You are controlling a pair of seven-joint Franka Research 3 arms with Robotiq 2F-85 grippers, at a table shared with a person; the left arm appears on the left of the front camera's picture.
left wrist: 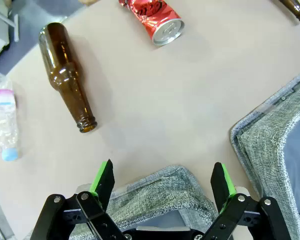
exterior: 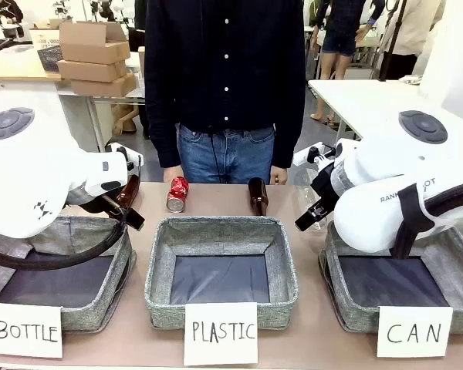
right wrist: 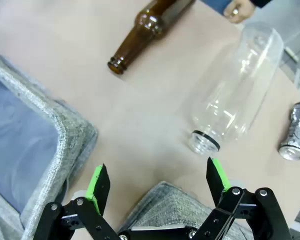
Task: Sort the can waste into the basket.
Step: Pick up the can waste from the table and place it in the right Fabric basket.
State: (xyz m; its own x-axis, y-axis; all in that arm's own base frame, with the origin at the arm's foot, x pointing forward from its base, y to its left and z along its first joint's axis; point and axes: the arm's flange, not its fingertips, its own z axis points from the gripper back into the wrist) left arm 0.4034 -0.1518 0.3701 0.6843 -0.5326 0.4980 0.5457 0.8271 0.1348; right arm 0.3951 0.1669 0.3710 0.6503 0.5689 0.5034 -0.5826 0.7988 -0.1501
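Observation:
A dented red can (exterior: pixel 177 193) lies on the table's far side, in front of the person; in the left wrist view this red can (left wrist: pixel 157 20) is well beyond my open left gripper (left wrist: pixel 162 180). A crushed silver and dark can (right wrist: pixel 295 132) lies to the right, past my open right gripper (right wrist: pixel 157 185). The grey basket with the "CAN" card (exterior: pixel 353 314) stands at the front right, and its corner (right wrist: pixel 172 207) is right under the right gripper (exterior: pixel 312 216). My left gripper (exterior: pixel 130 214) hangs over the far rim of the "BOTTLE" basket (exterior: pixel 122 270). Both grippers hold nothing.
The "PLASTIC" basket (exterior: pixel 158 277) stands in the middle. Brown glass bottles (left wrist: pixel 67 75) (right wrist: pixel 145 27) lie on the far table. A large clear plastic bottle (right wrist: pixel 237 90) rests just beyond the right gripper, and a small one (left wrist: pixel 2 117) lies at the left edge. The person's hand (right wrist: pixel 235 10) rests at the far side.

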